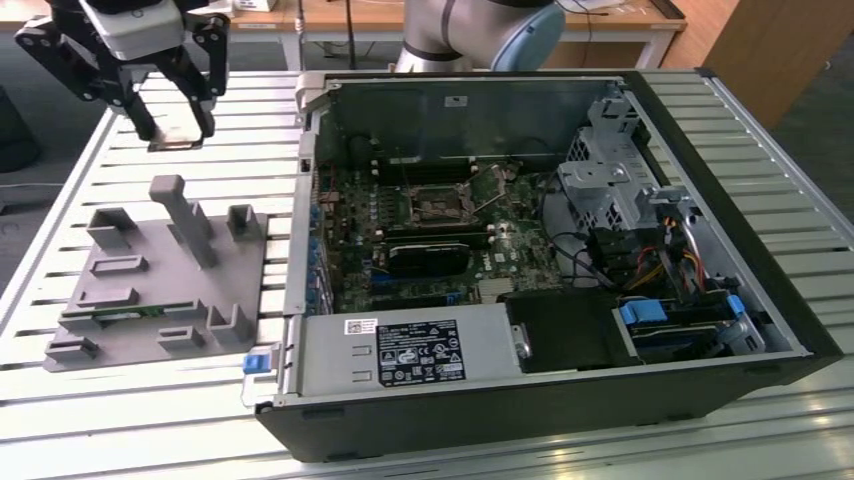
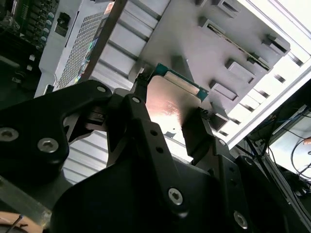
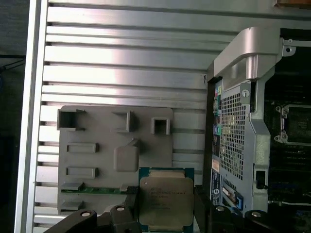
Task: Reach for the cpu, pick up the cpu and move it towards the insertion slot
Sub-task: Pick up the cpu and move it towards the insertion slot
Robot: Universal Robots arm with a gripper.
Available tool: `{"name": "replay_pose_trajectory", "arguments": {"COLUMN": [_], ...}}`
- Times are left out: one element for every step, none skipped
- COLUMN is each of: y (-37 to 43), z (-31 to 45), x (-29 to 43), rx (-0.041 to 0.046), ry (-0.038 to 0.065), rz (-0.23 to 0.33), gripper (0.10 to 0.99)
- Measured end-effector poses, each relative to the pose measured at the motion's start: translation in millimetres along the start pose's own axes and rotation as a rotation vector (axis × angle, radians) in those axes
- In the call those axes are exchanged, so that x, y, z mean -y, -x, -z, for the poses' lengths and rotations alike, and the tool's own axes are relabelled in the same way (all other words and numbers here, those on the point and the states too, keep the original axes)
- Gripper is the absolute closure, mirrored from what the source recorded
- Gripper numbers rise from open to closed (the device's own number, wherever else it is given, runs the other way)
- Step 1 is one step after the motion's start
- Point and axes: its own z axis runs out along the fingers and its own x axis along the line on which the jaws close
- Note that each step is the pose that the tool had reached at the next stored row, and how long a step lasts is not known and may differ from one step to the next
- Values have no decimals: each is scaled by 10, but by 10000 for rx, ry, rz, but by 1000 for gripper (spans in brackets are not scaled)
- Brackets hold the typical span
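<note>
Robot hand (image 1: 174, 135) clamped on the cpu (image 3: 165, 202), chip lifted above the slatted counter (image 1: 254, 175), over the grey fixture tray (image 1: 134, 290), open computer case (image 1: 534, 250) alongside, insertion slot (image 1: 438, 208) on its motherboard well apart from the chip

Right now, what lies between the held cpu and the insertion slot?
In the exterior view, bare slatted table and the computer case's wall separate the cpu from the insertion slot.
</note>
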Motion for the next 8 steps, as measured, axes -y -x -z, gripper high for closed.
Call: {"name": "replay_pose_trajectory", "arguments": {"y": [22, 40, 56, 71, 87, 104, 120, 135], "z": [0, -1, -1, -1, -2, -2, -2, -2], "x": [-8, -15, -21, -27, -33, -40, -47, -54], "rx": [0, 1, 0, 0, 0, 0, 0, 0], "ry": [0, 0, 0, 1, 1, 1, 1, 0], "rz": [0, 0, 0, 0, 0, 0, 0, 0], "gripper": [549, 549, 549, 549, 549, 549, 549, 549]}}
